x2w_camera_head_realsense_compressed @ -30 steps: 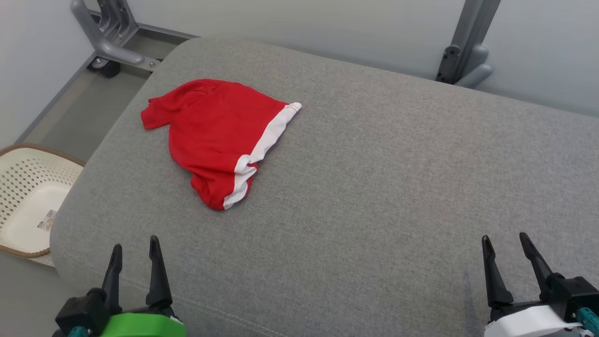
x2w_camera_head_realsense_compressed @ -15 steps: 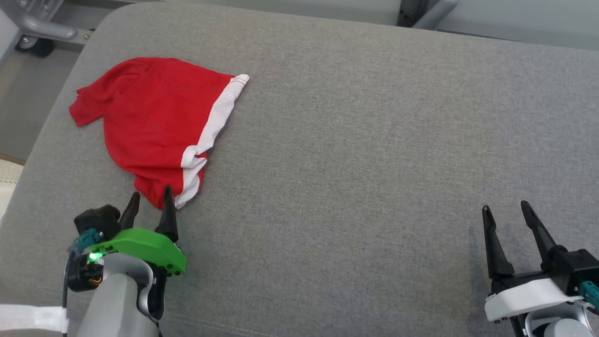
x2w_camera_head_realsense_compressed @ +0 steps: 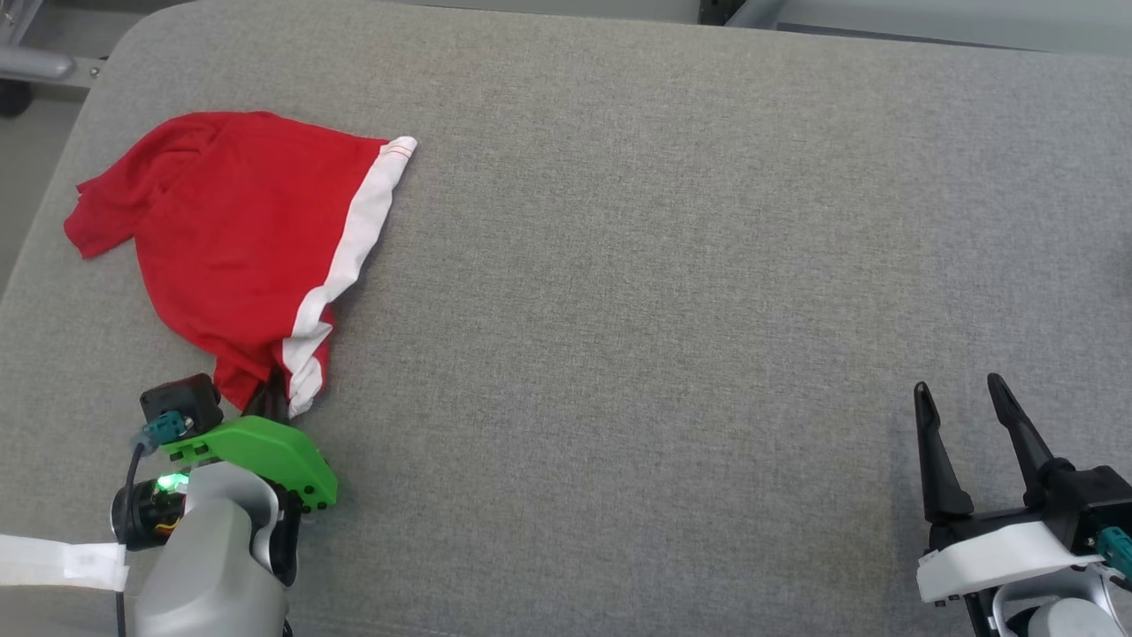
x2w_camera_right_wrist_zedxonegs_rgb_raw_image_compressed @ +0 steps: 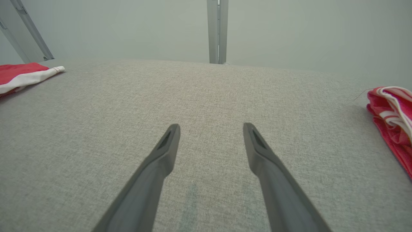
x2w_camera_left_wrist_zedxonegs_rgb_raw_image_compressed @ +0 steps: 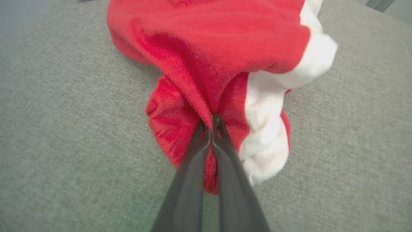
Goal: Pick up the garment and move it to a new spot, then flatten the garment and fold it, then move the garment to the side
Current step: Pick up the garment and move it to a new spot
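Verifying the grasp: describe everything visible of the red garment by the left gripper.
The garment is red knit-looking cloth with a white band along one edge, crumpled, not folded, lying on the grey cushion at its left side. Its near corner is bunched and pinched between the shut fingers of the left gripper. Nothing else touches it.

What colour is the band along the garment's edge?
White: a white hem band on the red fabric garment, clearest in the head view.
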`<state>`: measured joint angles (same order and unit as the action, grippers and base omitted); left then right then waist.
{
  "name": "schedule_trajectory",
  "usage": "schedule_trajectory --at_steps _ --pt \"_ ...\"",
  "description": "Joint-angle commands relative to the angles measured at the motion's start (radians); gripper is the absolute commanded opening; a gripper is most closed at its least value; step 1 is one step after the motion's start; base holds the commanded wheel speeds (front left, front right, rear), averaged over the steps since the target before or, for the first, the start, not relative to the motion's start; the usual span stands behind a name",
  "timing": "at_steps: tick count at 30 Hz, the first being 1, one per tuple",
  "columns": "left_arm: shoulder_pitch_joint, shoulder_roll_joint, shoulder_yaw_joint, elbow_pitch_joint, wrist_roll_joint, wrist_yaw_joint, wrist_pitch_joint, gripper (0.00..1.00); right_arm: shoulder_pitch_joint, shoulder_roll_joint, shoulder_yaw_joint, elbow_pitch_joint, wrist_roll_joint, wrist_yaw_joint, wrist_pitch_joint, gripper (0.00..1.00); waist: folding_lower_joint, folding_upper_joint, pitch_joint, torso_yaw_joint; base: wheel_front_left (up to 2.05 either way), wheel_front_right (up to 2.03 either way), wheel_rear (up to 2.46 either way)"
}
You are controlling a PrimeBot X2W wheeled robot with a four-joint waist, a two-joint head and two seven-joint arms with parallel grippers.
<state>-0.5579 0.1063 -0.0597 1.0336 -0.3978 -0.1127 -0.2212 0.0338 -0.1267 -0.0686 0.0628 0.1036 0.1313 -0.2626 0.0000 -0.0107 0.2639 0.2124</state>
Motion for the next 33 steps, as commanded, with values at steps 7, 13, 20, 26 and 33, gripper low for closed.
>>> schedule_trajectory --at_steps 7,13,20,26,33 --pt "-0.053 -0.037 -0.105 -0.083 0.065 -0.007 -0.031 0.0 0.023 0.019 0.009 0.011 0.005 -0.001 -0.003 1.0 0.0 0.0107 -0.053 0.015 0.0 0.0 0.0" --pt "-0.025 -0.056 -0.335 -0.303 -0.016 -0.018 0.093 0.0 0.018 0.039 0.023 0.019 0.01 -0.001 -0.003 1.0 0.0 0.0107 -0.097 -0.023 0.0 0.0 0.0" --pt "0.011 -0.053 -0.572 -0.69 -0.168 -0.01 0.267 0.0 0.031 0.061 0.015 0.024 0.02 -0.001 -0.003 1.0 0.0 0.0107 -0.123 -0.11 0.0 0.0 0.0" --pt "-0.02 -0.054 -0.695 -0.921 -0.339 0.076 0.335 0.0 0.003 0.071 0.012 0.024 0.031 -0.001 -0.003 1.0 0.0 0.0107 -0.103 -0.213 0.0 0.0 0.0" --pt "-0.096 -0.053 -0.862 -0.98 -0.486 0.175 0.295 0.0 -0.018 0.075 0.009 0.033 0.051 -0.001 -0.003 1.0 0.0 0.0107 -0.068 -0.317 0.0 0.0 0.0"
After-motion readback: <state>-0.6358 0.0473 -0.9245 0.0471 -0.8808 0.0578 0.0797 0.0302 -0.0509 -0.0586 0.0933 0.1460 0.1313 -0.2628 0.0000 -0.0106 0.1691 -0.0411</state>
